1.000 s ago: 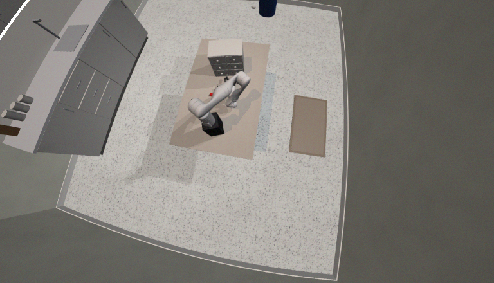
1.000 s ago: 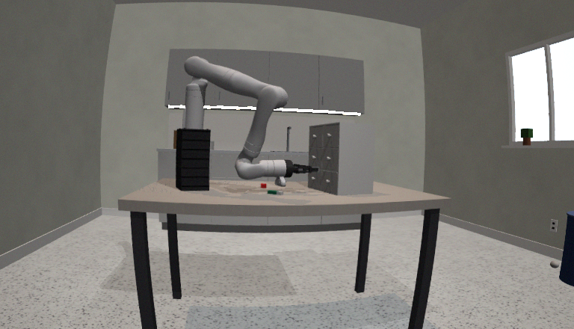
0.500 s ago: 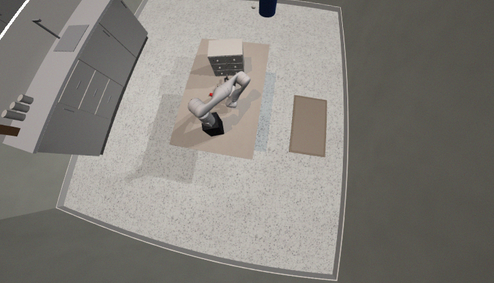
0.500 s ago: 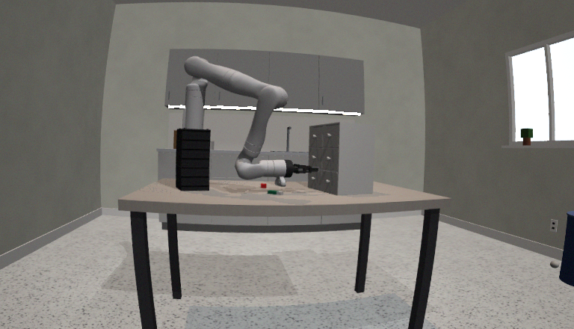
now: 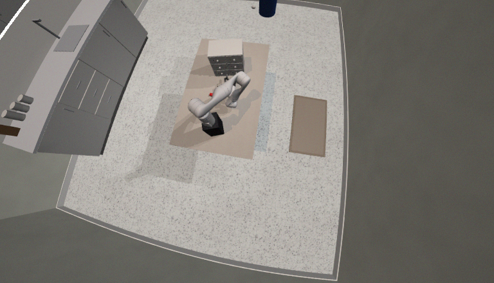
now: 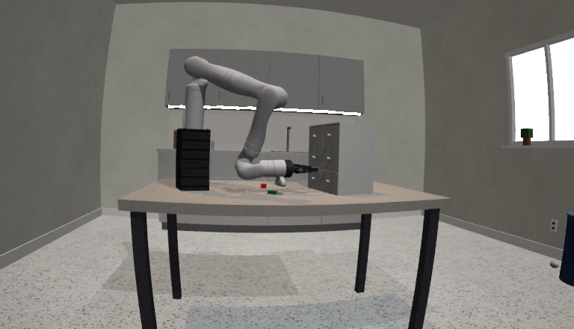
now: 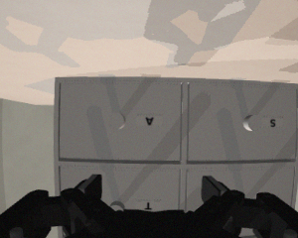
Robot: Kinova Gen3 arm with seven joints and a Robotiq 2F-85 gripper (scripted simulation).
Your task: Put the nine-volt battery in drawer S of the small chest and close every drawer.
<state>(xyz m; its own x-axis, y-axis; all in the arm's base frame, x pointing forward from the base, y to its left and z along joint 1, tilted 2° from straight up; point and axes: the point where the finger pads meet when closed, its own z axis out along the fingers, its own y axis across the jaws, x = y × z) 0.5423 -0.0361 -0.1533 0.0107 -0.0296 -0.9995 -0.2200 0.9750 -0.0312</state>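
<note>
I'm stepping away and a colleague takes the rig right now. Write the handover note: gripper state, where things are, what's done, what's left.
Gripper: jaws wide open, holding nothing, level and pointed at the small chest, close to its lower drawer fronts.
Drawer marked S: shut, like the other drawers in view; in the wrist view it lies off to the right of the gripper's line.
A red item and a green one lie on the table; I cannot tell which thing is the battery.
Done: approach only.
Left: open S, load the battery, shut S.
</note>
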